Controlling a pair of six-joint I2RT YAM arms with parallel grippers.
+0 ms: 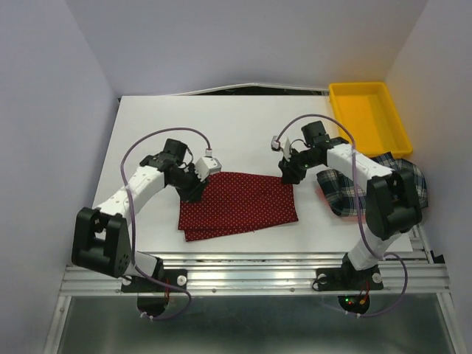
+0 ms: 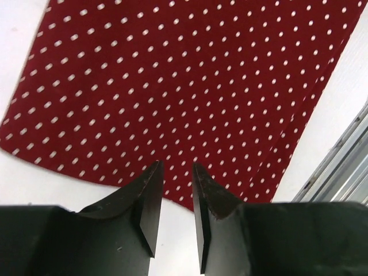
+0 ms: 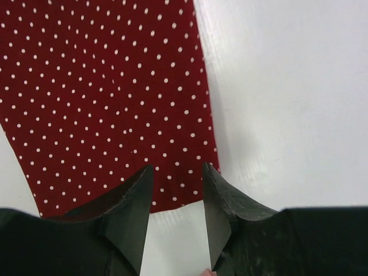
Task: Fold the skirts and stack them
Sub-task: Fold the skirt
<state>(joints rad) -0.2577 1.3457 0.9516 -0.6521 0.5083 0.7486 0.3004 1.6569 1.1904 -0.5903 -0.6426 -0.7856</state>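
Red dotted skirt [image 1: 237,205] lies flat in the middle, left gripper [image 2: 175,168] and right gripper [image 3: 177,168] parted and empty over its far corners, likely set to pinch for a fold; plaid skirt [image 1: 341,198] sits bunched at right.

The left arm [image 1: 140,181] and right arm [image 1: 346,158] angled inward, jaws slightly parted (both empty).

Flat red skirt [image 1: 237,204], crumpled plaid skirt [image 1: 338,196]

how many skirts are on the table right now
2. The red dotted skirt lies flat mid-table. The plaid skirt is bunched at the right edge near the yellow tray, partly hidden under the right arm, so more cloth could lie beneath.
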